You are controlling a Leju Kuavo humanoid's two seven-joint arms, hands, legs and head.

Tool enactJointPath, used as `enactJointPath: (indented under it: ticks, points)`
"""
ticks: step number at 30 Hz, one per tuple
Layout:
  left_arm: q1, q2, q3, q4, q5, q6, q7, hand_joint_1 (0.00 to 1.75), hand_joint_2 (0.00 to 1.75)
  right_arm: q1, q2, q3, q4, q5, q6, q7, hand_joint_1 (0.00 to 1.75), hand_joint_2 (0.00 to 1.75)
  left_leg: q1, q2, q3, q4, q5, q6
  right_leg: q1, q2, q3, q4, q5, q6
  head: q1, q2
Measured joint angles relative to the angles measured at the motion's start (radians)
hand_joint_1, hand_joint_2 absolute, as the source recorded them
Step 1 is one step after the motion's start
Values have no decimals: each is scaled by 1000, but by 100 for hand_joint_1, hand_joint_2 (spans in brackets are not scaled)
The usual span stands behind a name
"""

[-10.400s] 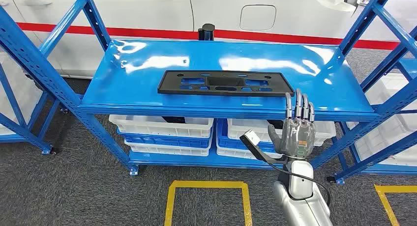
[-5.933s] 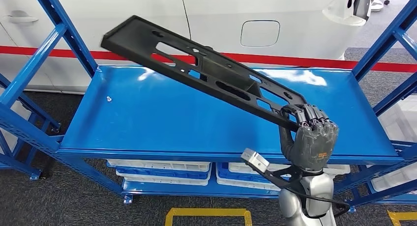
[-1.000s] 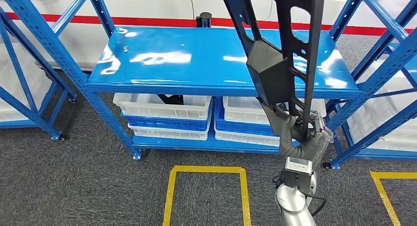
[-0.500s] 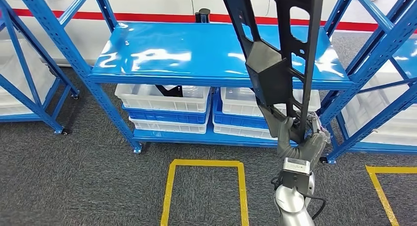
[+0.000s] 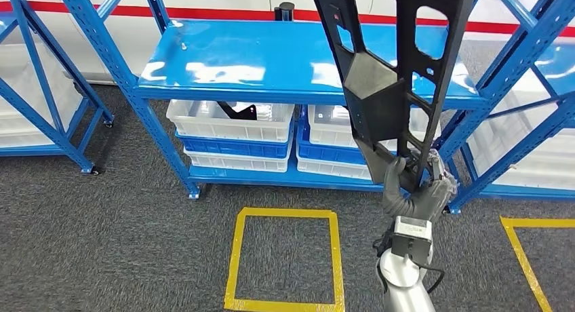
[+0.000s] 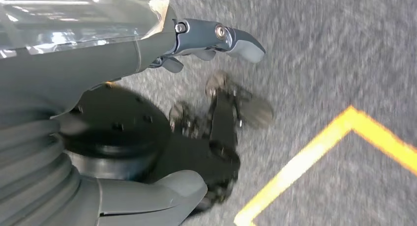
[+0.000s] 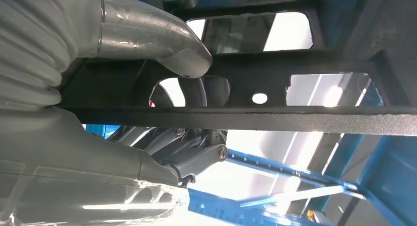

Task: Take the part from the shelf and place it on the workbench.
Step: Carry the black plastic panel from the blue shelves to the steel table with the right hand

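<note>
Right hand (image 5: pixel 415 190) clamped round lower end of black plastic part (image 5: pixel 390 74), fingers wrapped on a bar of its frame; part held near upright, rising from the hand past top of head view, off the shelf. Long flat matte panel w/ rectangular cut-outs, ribs and a boxy recess mid-length; close up from right wrist (image 7: pixel 314 83), grainy surface, small round hole, thick grey thumb (image 7: pixel 162 39) pressed on one face. Behind the hand: glossy blue steel shelf (image 5: pixel 271 61), top deck bare and reflective. Lower tier w/ white plastic bins (image 5: pixel 230 119) stacked on blue ones; bin left of the hand holds a dark piece (image 5: pixel 237 110), kind unclear. Below the hand, grey carpet w/ yellow tape square (image 5: pixel 285 258). Left hand (image 6: pixel 147 69) over carpet, holds nothing, fingers apart.
</note>
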Motion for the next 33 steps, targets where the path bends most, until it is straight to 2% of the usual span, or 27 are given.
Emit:
enactJointPath:
  ticks: [2,3,4,5,7,8,9,10,12,13,14,15,17,19,20,22,23,24,25,26,27,28,29,30,32,33]
  points:
    - [3,6,0,0,-7,-17,0,0,175,0,-2,-1,0,-5,-3,-4,175,175,1,-5,-5,3,7,-11,-1,-5,-9,-2,5,-16,0,0]
    - [5,10,0,0,-10,-24,0,0,175,-1,-3,-1,1,-6,-4,-5,175,175,4,-6,-10,11,-1,-17,-3,-8,-10,-2,10,-26,-1,0]
    - [8,14,0,0,-13,-33,0,0,175,-1,-3,-1,1,-7,-5,-6,175,175,6,-6,-21,35,-25,-23,-7,-12,-13,-3,16,-37,-1,0]
    - [11,19,-1,0,-15,-43,1,0,175,-1,-3,-2,1,-7,-6,-8,175,175,9,-4,-40,80,-60,-30,-10,-17,-16,-3,22,-46,-2,0]
    - [16,29,-1,0,-22,-66,2,0,175,4,-5,-4,1,-8,-9,-10,175,175,13,-1,-92,215,-139,-41,-7,-27,-27,-1,29,-56,-3,0]
    - [20,34,-2,0,-26,-75,4,0,175,8,-6,-4,1,-8,-11,-11,175,175,15,0,-110,270,-158,-45,-6,-32,-33,1,32,-57,-3,0]
    - [24,39,-3,0,-30,-84,5,0,175,12,-7,-5,1,-8,-13,-12,175,175,16,1,-113,293,-159,-48,-5,-38,-37,4,33,-57,-3,0]
    - [28,43,-4,0,-32,-90,6,0,175,16,-7,-6,1,-8,-14,-12,175,175,18,3,-96,276,-142,-48,-5,-43,-40,7,34,-57,-3,0]
    - [32,51,-8,1,-35,-99,7,0,175,20,-9,-8,1,-7,-16,-13,175,175,19,18,-14,143,-88,-44,-5,-52,-43,11,34,-57,-3,0]
    - [32,55,-10,1,-35,-101,8,0,175,21,-9,-8,1,-6,-16,-14,175,175,16,28,25,78,-69,-38,-2,-56,-44,12,34,-55,-2,0]
    - [32,59,-12,1,-36,-103,8,0,175,21,-9,-9,0,-6,-16,-15,175,175,13,35,49,32,-60,-32,1,-61,-46,13,35,-51,-2,0]
    - [31,61,-13,1,-37,-104,8,0,175,21,-9,-9,0,-5,-16,-16,175,175,8,38,57,12,-61,-25,3,-65,-48,13,36,-46,-2,0]
    - [32,65,-16,1,-40,-105,8,0,175,23,-10,-9,-1,-3,-15,-17,175,175,4,28,53,5,-57,-10,5,-74,-51,12,37,-34,-2,0]
    - [32,67,-18,1,-44,-106,9,0,175,23,-10,-9,-1,1,-15,-17,175,175,8,16,52,-8,-47,5,5,-65,-65,37,19,-26,0,0]
    - [32,68,-19,1,-45,-108,9,0,175,24,-10,-8,-1,3,-15,-18,175,175,11,10,52,-14,-42,12,5,-54,-85,78,-4,-26,0,0]
    - [31,68,-23,2,-47,-110,9,0,175,27,-10,-8,-1,9,-13,-17,175,175,11,-4,45,-14,-36,20,2,-32,-148,214,-63,-32,1,0]
    - [32,68,-26,2,-47,-110,9,0,175,30,-10,-8,-1,13,-11,-15,175,175,11,-13,41,-13,-33,20,1,-28,-177,277,-84,-31,0,0]
    - [32,68,-30,2,-48,-110,9,0,175,33,-10,-8,-1,17,-8,-12,175,175,11,-23,38,-12,-31,20,0,-26,-190,309,-91,-27,0,0]
    - [32,68,-33,3,-48,-109,9,0,175,34,-10,-8,-1,22,-5,-9,175,175,11,-34,37,-11,-29,18,-1,-24,-183,298,-79,-19,0,0]
    - [32,68,-36,3,-48,-108,9,0,175,34,-10,-8,-1,27,-3,-5,175,175,12,-45,36,-9,-28,16,-3,-19,-156,244,-52,-10,0,0]
    - [32,68,-39,4,-48,-107,9,0,175,34,-10,-8,-2,31,-1,-3,175,175,13,-57,35,-6,-27,13,-7,-4,-117,167,-21,-1,1,0]
    - [31,68,-41,4,-48,-106,9,0,175,34,-9,-8,-3,34,0,-1,175,175,11,-67,32,-1,-27,9,-10,17,-84,96,4,3,0,0]
    - [29,68,-43,5,-48,-106,9,0,175,35,-9,-8,-4,36,0,0,175,175,10,-77,26,3,-25,4,-13,33,-63,48,19,2,0,0]
    - [29,69,-45,6,-48,-106,9,0,175,36,-9,-8,-5,38,0,0,175,175,9,-85,20,6,-23,-2,-13,44,-54,25,25,-2,0,0]
    - [30,70,-48,10,-48,-106,8,0,175,38,-7,-8,-6,39,1,2,175,175,10,-102,9,6,-15,-16,-10,32,-56,25,29,-16,-1,0]
    - [31,71,-49,12,-48,-106,8,0,175,37,-6,-9,-7,39,1,2,175,175,12,-99,4,9,-16,-22,-12,23,-56,26,32,-22,-1,0]
